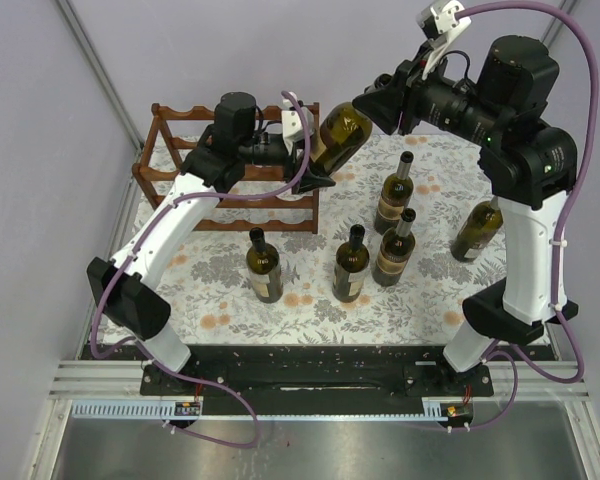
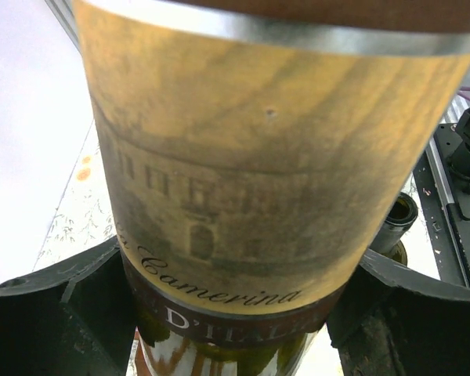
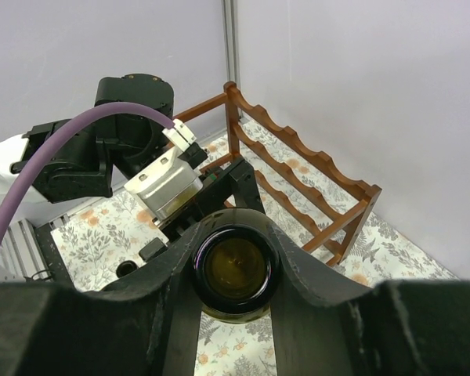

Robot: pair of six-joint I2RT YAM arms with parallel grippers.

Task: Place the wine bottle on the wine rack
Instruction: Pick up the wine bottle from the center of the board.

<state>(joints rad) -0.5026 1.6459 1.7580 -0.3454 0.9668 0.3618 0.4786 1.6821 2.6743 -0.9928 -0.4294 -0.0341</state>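
Top external: floral tablecloth (image 1: 230, 300) under wine rack (image 1: 265, 224); lilac walls (image 1: 40, 120) around.

A: Entry one?
B: Wine bottle (image 1: 342, 135): dark green glass, ochre label; held tilted, neck raised rightward, just beside the rack's right end.
A: Entry two?
B: Wine rack (image 1: 250, 205): reddish-brown, scalloped rails; stood upright, far left.

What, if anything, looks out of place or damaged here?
Nothing looks spilled or broken. One bottle hangs tilted in the air near the rack: the right fingers grip one end and the left fingers flank its label. That looks deliberate. The other bottles on the table look upright.
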